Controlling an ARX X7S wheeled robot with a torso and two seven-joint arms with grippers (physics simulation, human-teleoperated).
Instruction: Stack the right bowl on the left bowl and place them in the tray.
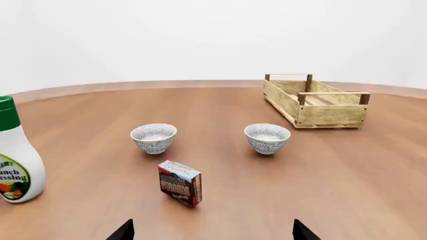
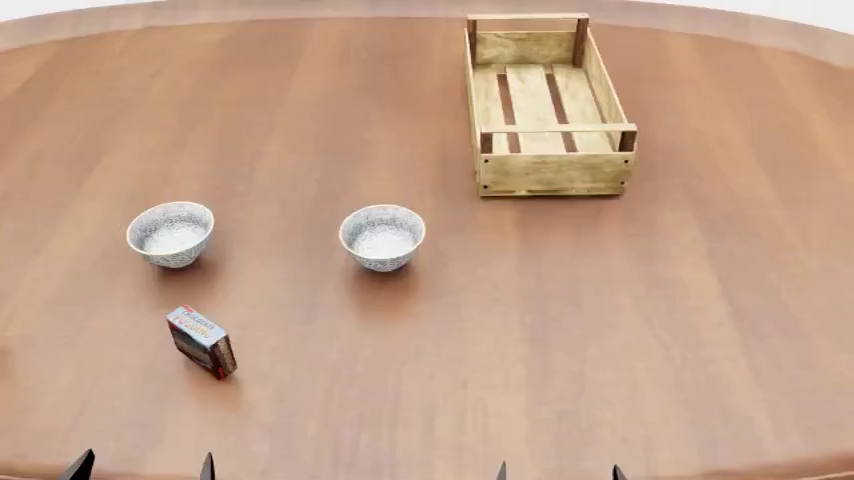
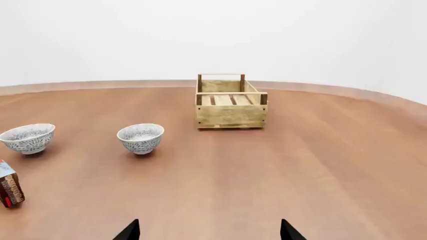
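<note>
Left bowl [image 2: 170,233] and right bowl [image 2: 383,236] side by side, apart, upright on table [image 2: 641,320]. Tray [image 2: 547,172] beyond right bowl. Box [image 2: 203,341] near left bowl. Left gripper [image 2: 142,467] and right gripper [image 2: 558,472] spread wide, empty.

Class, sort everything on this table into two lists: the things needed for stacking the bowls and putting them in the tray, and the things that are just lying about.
Needed for the job:
right bowl
left bowl
tray

Just lying about:
small red-and-blue box
ranch dressing bottle
</note>
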